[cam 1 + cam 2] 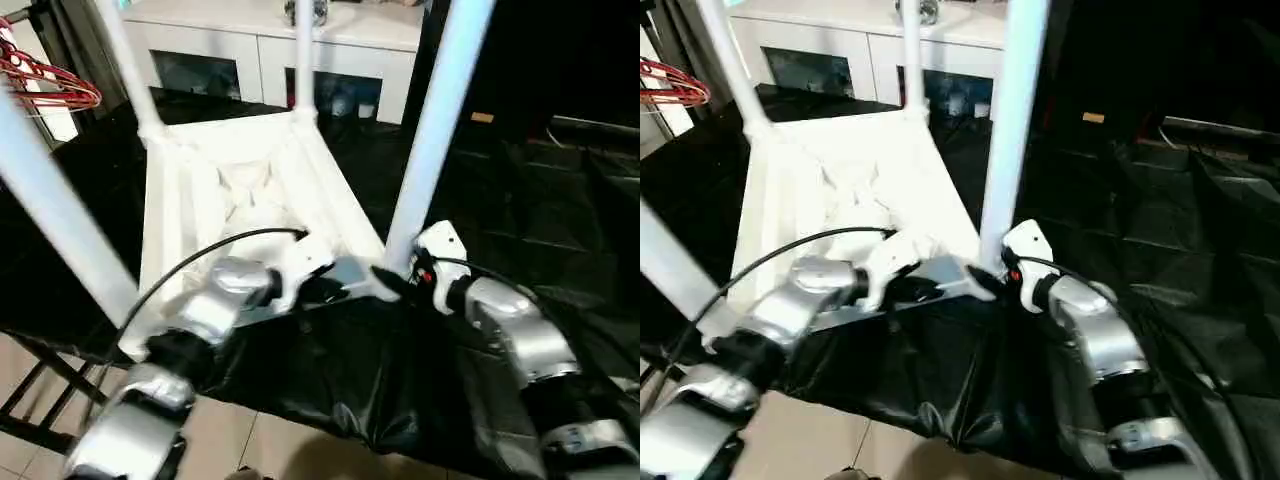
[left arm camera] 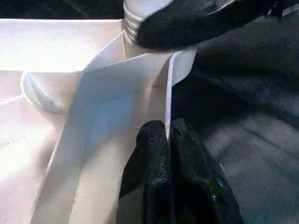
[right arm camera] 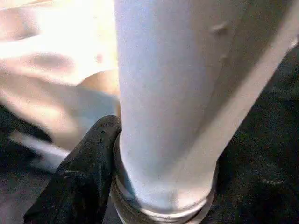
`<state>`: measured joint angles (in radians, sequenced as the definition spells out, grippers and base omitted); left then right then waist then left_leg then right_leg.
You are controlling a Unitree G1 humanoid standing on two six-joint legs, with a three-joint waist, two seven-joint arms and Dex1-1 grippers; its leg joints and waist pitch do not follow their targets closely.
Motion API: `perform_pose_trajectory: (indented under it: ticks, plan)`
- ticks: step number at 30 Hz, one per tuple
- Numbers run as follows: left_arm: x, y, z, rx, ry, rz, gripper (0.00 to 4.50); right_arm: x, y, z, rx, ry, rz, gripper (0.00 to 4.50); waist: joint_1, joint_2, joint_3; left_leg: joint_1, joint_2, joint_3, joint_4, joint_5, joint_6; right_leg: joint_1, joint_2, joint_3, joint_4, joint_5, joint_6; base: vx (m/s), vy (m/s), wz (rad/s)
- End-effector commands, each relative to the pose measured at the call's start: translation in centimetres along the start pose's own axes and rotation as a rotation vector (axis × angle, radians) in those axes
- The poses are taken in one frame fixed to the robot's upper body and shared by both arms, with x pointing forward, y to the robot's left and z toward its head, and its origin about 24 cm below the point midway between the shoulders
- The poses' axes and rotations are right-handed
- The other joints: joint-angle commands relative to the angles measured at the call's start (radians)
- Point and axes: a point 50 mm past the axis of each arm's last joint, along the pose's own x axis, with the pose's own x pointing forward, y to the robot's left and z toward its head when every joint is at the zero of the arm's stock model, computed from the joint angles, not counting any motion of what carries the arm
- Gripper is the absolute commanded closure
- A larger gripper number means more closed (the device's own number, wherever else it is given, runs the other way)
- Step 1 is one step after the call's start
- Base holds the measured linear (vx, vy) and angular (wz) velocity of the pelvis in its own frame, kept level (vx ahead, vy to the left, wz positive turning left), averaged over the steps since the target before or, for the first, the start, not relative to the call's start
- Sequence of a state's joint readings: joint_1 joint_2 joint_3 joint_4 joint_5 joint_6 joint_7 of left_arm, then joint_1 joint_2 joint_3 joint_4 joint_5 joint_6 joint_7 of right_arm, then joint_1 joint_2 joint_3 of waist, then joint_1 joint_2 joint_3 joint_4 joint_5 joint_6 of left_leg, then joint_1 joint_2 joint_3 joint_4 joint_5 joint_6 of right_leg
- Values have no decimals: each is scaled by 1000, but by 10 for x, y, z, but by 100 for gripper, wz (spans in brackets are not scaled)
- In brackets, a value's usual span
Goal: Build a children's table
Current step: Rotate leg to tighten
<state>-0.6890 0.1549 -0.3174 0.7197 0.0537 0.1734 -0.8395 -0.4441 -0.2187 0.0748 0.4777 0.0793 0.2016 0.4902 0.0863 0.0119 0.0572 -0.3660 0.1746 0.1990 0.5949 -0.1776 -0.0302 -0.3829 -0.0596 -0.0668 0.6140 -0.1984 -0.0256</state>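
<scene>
A white tabletop (image 1: 235, 195) lies upside down on a black-covered surface (image 1: 520, 200), four white legs (image 1: 435, 130) standing up from its corner sockets. The left gripper (image 2: 169, 140) pinches the tabletop's thin near rim. The right gripper (image 1: 392, 281) is at the base of the near right leg; whether it grips is unclear
</scene>
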Motion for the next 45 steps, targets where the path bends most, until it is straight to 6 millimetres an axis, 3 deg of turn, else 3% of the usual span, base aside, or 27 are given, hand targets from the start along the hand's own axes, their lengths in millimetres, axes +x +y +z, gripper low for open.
perform_pose_trajectory:
  ticks: [1, 3, 4, 6, 8, 9, 12, 18, 23, 26, 29, 33, 38, 45]
  plan:
    - [15, 2, 7, -52, -2, 142, 450, 13, 19, -17, 81, 85, -89, 184, -6, -3, -58, 23, 63, -36, -74, -252, -9, 30, -98, 58, -96, -297, -185, 0, 0, 0]
    - [23, -3, 14, -45, -13, 148, 450, 20, 28, -17, 123, 84, -121, 184, -7, 2, -60, 25, 61, -40, -76, -271, -21, 30, -99, 57, -98, -318, -179, 0, 0, 0]
    - [28, -7, 18, -24, -25, 137, 450, 25, 34, -13, 149, 62, -106, 184, -8, -2, -60, 24, 60, -40, -76, -277, -19, 32, -101, 58, -100, -320, -173, 0, 0, 0]
    - [29, -8, 19, -12, -30, 132, 450, 26, 36, -12, 155, 52, -95, 184, -5, 5, -61, 22, 59, -40, -75, -274, -10, 33, -102, 59, -102, -312, -164, 0, 0, 0]
    - [31, -10, 21, 4, -39, 115, 450, 28, 37, -8, 140, 36, -87, 184, -6, 4, -62, 19, 59, -39, -76, -269, -1, 34, -100, 59, -101, -289, -162, 0, 0, 0]
    - [32, -11, 22, 13, -45, 106, 450, 29, 37, -6, 139, 26, -90, 149, -6, 4, -62, 19, 59, -39, -76, -272, 0, 34, -101, 59, -102, -293, -162, 0, 0, 0]
    - [30, -14, 23, 51, -76, 48, 450, 27, 34, -2, 194, -3, -86, 114, -7, 5, -62, 20, 59, -40, -77, -285, 2, 32, -101, 58, -104, -326, -155, 0, 0, 0]
    - [24, -14, 18, 68, -95, -3, 450, 22, 25, 1, 134, -14, -72, 70, -7, 7, -62, 19, 61, -39, -79, -287, 5, 30, -102, 59, -104, -317, -158, 0, 0, 0]
    - [11, -10, 11, 82, -97, -66, 450, 10, 6, 7, 52, -10, -14, 70, -4, 6, -64, 15, 60, -36, -75, -256, 20, 34, -103, 61, -102, -290, -164, 0, 0, 0]
    - [-1, -4, 6, 84, -103, -110, 450, -6, -3, 9, -77, 11, 141, 70, 6, 8, -68, 12, 65, -34, -71, -201, 43, 39, -99, 60, -89, -192, -180, 0, 0, 0]
    - [-8, -4, 4, 94, -115, -163, 450, -15, -6, 9, -130, 7, 220, 70, 4, 7, -71, 6, 64, -33, -66, -169, 62, 42, -101, 57, -80, -127, -205, 0, 0, 0]
    - [-16, -3, 0, 102, -109, -230, 450, -24, -9, 14, -151, -18, 310, 70, 6, 7, -68, 6, 65, -31, -66, -178, 71, 39, -102, 55, -84, -165, -214, 0, 0, 0]
    - [-26, -1, -6, 117, -78, -295, 450, -33, -10, 15, -170, -2, 419, 70, 8, 7, -65, 8, 68, -32, -70, -211, 63, 36, -101, 55, -90, -239, -197, 0, 0, 0]
    - [-34, 3, -9, 124, -55, -323, 450, -40, -7, 12, -190, 34, 511, 107, 11, 7, -67, 6, 67, -32, -68, -186, 66, 37, -101, 54, -85, -201, -208, 0, 0, 0]
